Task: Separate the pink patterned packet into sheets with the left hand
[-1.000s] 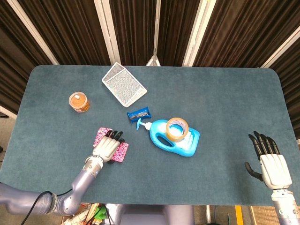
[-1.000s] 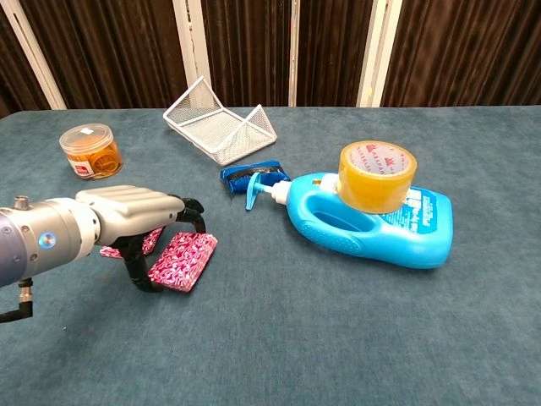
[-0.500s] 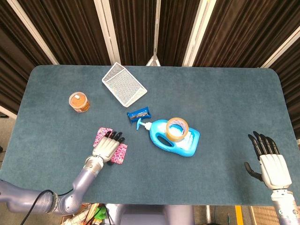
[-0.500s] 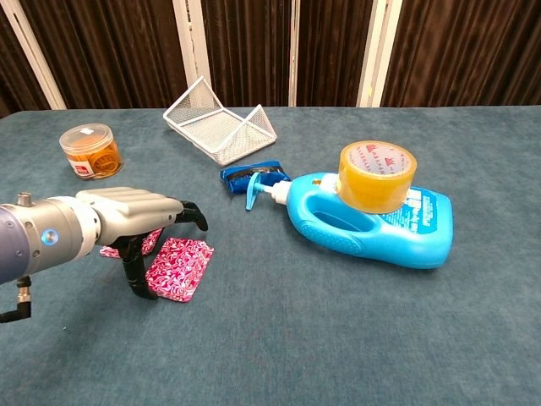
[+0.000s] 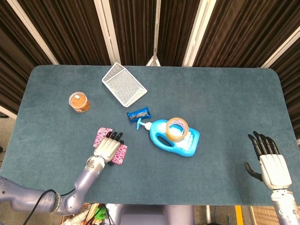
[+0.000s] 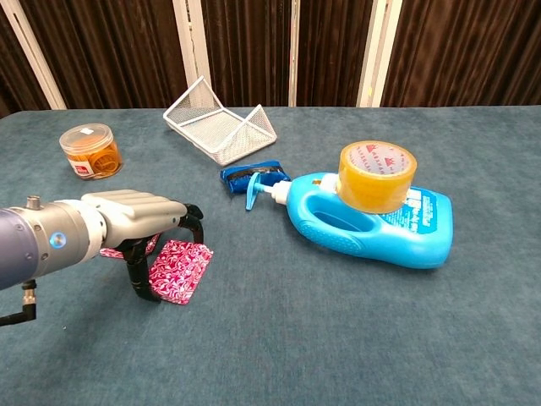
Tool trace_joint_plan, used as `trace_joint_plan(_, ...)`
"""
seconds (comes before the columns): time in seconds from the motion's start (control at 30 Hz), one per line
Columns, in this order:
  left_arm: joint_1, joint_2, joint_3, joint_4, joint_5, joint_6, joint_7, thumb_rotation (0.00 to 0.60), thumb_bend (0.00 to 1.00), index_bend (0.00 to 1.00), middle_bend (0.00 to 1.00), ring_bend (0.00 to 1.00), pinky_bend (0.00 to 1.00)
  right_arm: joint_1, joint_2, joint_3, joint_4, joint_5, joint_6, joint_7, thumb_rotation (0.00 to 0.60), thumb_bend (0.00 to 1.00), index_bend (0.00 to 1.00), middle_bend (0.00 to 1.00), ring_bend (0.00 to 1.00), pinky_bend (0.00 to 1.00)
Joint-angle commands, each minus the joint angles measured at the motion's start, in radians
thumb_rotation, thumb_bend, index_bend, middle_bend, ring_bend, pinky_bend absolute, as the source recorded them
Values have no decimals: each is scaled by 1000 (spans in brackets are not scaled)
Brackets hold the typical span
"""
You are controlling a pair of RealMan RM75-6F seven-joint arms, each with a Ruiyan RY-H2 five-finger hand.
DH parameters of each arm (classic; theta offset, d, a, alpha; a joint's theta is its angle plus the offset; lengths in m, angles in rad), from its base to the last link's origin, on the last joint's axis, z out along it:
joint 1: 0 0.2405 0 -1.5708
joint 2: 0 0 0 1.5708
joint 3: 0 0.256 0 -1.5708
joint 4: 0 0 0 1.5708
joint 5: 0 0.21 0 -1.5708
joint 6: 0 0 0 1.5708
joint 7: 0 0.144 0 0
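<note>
The pink patterned packet shows as two pieces on the blue-green table. One pink sheet point(image 6: 181, 268) lies flat under my left hand point(image 6: 127, 214), and a second pink piece point(image 6: 117, 251) peeks out behind the hand. From above, the pieces appear as a pink sheet point(image 5: 121, 153) and a second pink piece point(image 5: 102, 135) on either side of the left hand point(image 5: 108, 147). The fingers curl down at the near sheet's far edge and the thumb point(image 6: 139, 279) touches its left edge. My right hand point(image 5: 270, 165) hovers with fingers apart at the table's near right corner, holding nothing.
A blue detergent bottle point(image 5: 176, 138) lies on its side at mid-table with a tape roll point(image 5: 177, 128) on it. A small blue object point(image 5: 139, 114) lies by its nozzle. A white wire basket point(image 5: 123, 84) and an orange-filled jar point(image 5: 79, 101) stand further back.
The pink sheet under the left hand was tilted up off the table; it now lies flatter. The left hand has drawn back slightly toward the robot. The right hand is still.
</note>
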Motion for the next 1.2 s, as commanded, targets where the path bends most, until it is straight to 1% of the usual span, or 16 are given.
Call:
trace_joint_plan(0.03,6,-14,-4,12,29,7,-27,600,430,515,0,0,0,0,0,-1,1,0,0,1,600,364,0,0,0,87)
trace_joint_plan(0.17,18,-18,-5,13,84,14,-68,600,442,538,0,0,0,0,0,0,2,0,0,2,600,363,0,0,0,87)
trace_joint_plan(0.3,24,-2,-7,-1,117,22,-86,600,450,547,0,0,0,0,1,-1,2,-1,0,3,600,364,0,0,0,87)
trace_joint_plan(0.43,33,43,-15,-45,147,43,-100,600,454,553,0,0,0,-1,1,-1,3,0,1,4,600,363,0,0,0,87)
trace_joint_plan(0.57,48,107,-4,-96,175,64,-107,600,454,554,0,0,0,-1,1,-1,3,-1,1,2,600,363,0,0,0,87)
trace_joint_plan(0.63,62,142,12,-123,188,73,-110,600,454,554,0,0,0,-1,0,0,3,-1,1,1,600,363,0,0,0,87)
trace_joint_plan(0.77,108,211,68,-171,221,89,-135,600,454,552,0,0,0,0,-1,-1,2,0,1,-2,600,363,0,0,0,87)
trace_joint_plan(0.83,133,237,98,-191,244,95,-153,600,455,551,0,0,0,-1,-2,0,1,-2,2,-5,600,363,0,0,0,87)
trace_joint_plan(0.93,175,277,156,-213,310,106,-179,600,455,550,0,0,0,-2,-3,0,-1,1,3,-8,600,363,0,0,0,87)
trace_joint_plan(1.1,239,313,237,-208,409,128,-212,600,452,534,0,0,0,-2,-5,1,-3,4,2,-11,600,363,0,0,0,87)
trace_joint_plan(1.2,265,317,261,-185,434,123,-229,600,436,487,0,0,0,-2,-5,1,-5,5,1,-13,600,363,0,0,0,87)
